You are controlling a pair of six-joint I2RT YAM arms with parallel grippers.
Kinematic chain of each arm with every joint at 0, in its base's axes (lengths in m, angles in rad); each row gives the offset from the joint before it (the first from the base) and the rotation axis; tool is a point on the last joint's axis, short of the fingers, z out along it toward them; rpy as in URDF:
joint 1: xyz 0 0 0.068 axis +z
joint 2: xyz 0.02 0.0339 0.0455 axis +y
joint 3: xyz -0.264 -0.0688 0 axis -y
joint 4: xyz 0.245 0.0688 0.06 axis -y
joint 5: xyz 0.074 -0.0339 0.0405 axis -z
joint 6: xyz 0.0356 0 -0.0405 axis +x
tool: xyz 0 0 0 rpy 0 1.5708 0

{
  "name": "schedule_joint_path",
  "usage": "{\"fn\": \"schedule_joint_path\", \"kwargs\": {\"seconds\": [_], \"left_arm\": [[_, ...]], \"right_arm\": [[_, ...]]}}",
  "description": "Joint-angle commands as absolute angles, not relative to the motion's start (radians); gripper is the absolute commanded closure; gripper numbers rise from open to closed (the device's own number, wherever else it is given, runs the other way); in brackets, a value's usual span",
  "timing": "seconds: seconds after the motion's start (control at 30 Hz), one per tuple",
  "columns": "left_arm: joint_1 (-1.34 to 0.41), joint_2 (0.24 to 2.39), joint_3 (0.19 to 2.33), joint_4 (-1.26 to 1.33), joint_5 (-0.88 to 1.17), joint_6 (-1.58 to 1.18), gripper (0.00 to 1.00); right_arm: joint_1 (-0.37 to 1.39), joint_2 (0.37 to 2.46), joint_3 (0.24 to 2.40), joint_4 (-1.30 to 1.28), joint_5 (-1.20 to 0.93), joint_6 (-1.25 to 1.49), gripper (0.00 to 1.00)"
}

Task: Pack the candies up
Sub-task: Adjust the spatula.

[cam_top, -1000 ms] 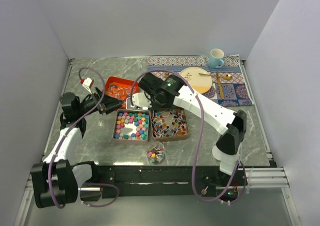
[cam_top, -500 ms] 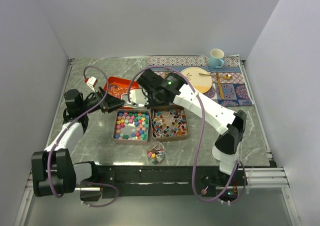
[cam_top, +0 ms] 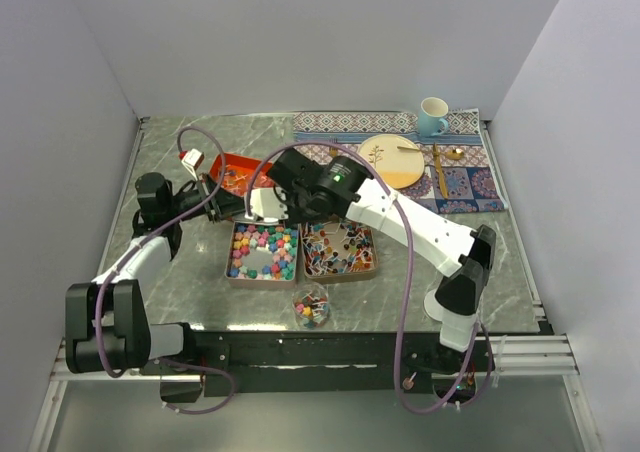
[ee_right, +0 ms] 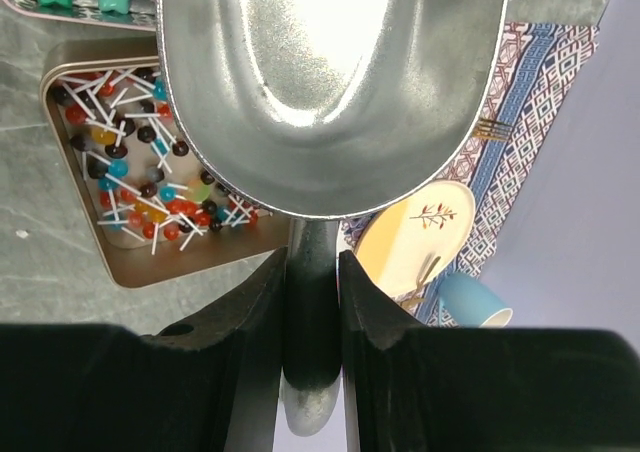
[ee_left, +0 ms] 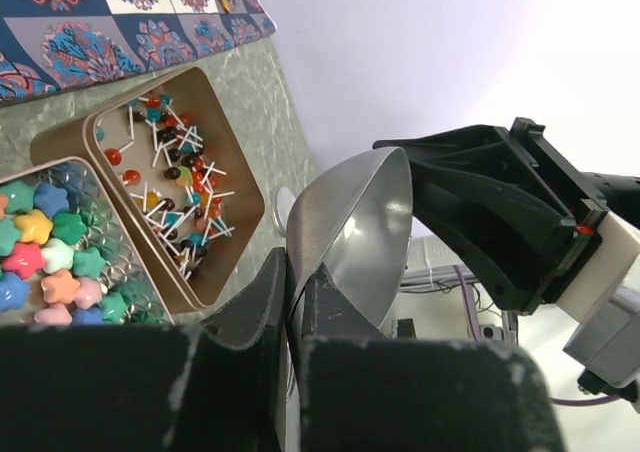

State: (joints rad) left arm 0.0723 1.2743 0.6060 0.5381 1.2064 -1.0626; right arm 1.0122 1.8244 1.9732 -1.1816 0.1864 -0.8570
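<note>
Right gripper (ee_right: 312, 269) is clamped tight on the handle of a metal scoop (ee_right: 330, 82). The bowl faces the wrist cam and shows nothing but bare shiny metal. Left gripper (ee_left: 297, 284) is squeezed down narrow too, pinching the thin edge of that same scoop from the left, so both arms have hold of it at once. In the top cam the scoop hangs between the two wrists, just over the far edge of the left tin (cam_top: 230, 250).

Candy-wise, the star candies (ee_left: 36, 228) (pink, green, yellow, blue, orange) sit in that left tin. The lollipops (ee_left: 170, 187), with their white sticks going every which way, are in the right tin (ee_right: 140, 257). The two tins touch side by side in the middle of the table. A small clear round jar with mixed candies inside lies near the front edge, just in front of the gap between the tins.

Other stuff: a red tray (cam_top: 235, 167) is on the far side of the left gripper. Over at the far right there's a patterned placemat (cam_top: 455, 187) with a plate (cam_top: 392, 160) and a blue mug (cam_top: 432, 117).
</note>
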Motion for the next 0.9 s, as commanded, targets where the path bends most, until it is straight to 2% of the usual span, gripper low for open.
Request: {"fn": "schedule_joint_path", "kwargs": {"seconds": [0.0, 0.03, 0.1, 0.13, 0.2, 0.23, 0.27, 0.3, 0.4, 0.43, 0.53, 0.7, 0.87], "left_arm": [[0.063, 1.276, 0.643, 0.659, 1.328, -1.149, 0.99], [0.063, 1.282, 0.646, 0.681, 1.354, -1.163, 0.99], [0.063, 1.304, 0.675, 0.669, 1.385, -1.146, 0.99], [0.063, 1.311, 0.687, 0.631, 1.396, -1.112, 0.99], [0.063, 1.325, 0.718, 0.588, 1.42, -1.068, 0.99], [0.063, 1.328, 0.725, 0.566, 1.425, -1.018, 0.99], [0.063, 1.335, 0.742, 0.507, 1.433, -0.993, 0.99], [0.064, 1.338, 0.749, 0.479, 1.433, -0.968, 0.99], [0.063, 1.339, 0.741, 0.476, 1.434, -0.948, 0.99], [0.064, 1.335, 0.741, 0.462, 1.43, -0.93, 0.99], [0.067, 1.322, 0.745, 0.394, 1.422, -0.881, 0.99], [0.084, 1.312, 0.739, 0.351, 1.42, -0.854, 0.99], [0.094, 1.321, 0.749, 0.371, 1.414, -0.871, 0.99]], "right_arm": [[1.008, 1.763, 1.916, -1.028, 0.155, -0.804, 0.98], [0.993, 1.756, 1.904, -1.016, 0.14, -0.786, 0.89], [0.96, 1.737, 1.911, -1.017, 0.024, -0.727, 0.45], [0.913, 1.735, 1.94, -1.031, -0.036, -0.707, 0.3], [0.852, 1.733, 1.985, -1.096, -0.283, -0.654, 0.27], [0.807, 1.73, 2.012, -1.107, -0.364, -0.632, 0.2], [0.723, 1.72, 2.019, -1.118, -0.47, -0.62, 0.0], [0.682, 1.718, 2.025, -1.155, -0.627, -0.629, 0.0], [0.589, 1.654, 1.972, -1.137, -0.791, -0.664, 0.0], [0.578, 1.619, 1.865, -1.09, -0.802, -0.658, 0.0], [0.574, 1.519, 1.752, -1.008, -0.824, -0.69, 0.0], [0.574, 1.557, 1.808, -1.087, -0.914, -0.692, 0.0], [0.598, 1.58, 1.813, -1.065, -0.841, -0.687, 0.01]]}}
